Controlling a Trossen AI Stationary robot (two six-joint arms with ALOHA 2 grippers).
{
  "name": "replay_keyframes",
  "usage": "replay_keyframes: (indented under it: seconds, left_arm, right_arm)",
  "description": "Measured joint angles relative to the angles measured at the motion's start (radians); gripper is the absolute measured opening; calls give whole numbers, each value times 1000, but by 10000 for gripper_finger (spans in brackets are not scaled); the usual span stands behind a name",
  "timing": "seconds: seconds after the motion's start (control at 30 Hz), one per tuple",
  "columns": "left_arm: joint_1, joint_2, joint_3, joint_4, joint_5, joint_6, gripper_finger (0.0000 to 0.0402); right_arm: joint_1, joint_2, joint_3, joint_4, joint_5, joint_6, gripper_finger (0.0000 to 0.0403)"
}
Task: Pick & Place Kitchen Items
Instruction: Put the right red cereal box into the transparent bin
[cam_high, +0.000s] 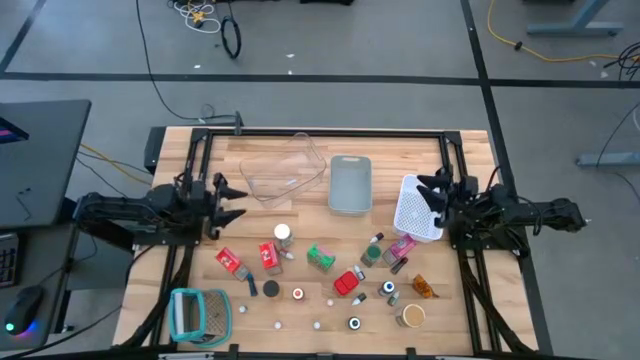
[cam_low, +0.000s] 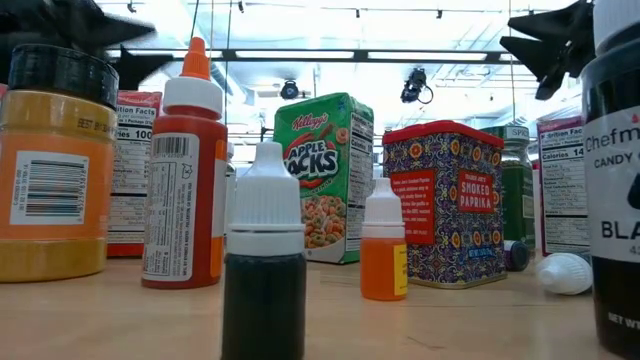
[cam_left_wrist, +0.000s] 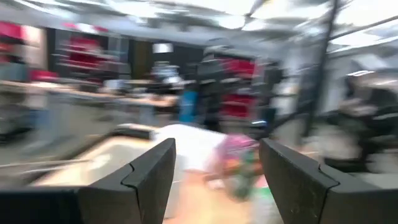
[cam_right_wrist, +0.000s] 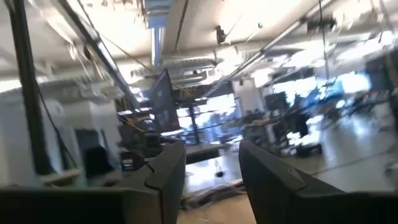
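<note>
The kitchen items lie scattered over the table's near half: red packets (cam_high: 228, 261), a green packet (cam_high: 320, 258), a red tin (cam_high: 347, 283), a white-capped bottle (cam_high: 283, 235), a brown jar (cam_high: 411, 316) and tiny white pieces (cam_high: 278, 325). The low view shows a red sauce bottle (cam_low: 185, 170), a small cereal box (cam_low: 322, 175) and a paprika tin (cam_low: 445, 200) standing upright. My left gripper (cam_high: 235, 200) (cam_left_wrist: 217, 146) is open at the table's left side, raised, with nothing between its fingers. My right gripper (cam_high: 428, 190) (cam_right_wrist: 211, 146) is open at the right side, raised, tilted upward.
Three bins stand at the back: a clear bin (cam_high: 285, 168), a grey bin (cam_high: 350, 183) and a white perforated bin (cam_high: 418, 208) just under my right gripper. A teal-and-white ribbed holder (cam_high: 200, 315) sits at the near left corner. Bare wood shows between the bins and the items.
</note>
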Motion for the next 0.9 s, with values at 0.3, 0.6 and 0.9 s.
replay_keyframes:
  seconds: [0.3,0.6,0.9]
  left_arm:
    - [0,60,77,18,38,21,242]
    - [0,216,142,96,53,177,242]
    - [0,400,197,122,58,201,242]
  right_arm:
    - [1,97,0,-7,-90,327,160]
    - [3,342,0,114,-44,464,160]
    - [55,568,0,406,-129,420,160]
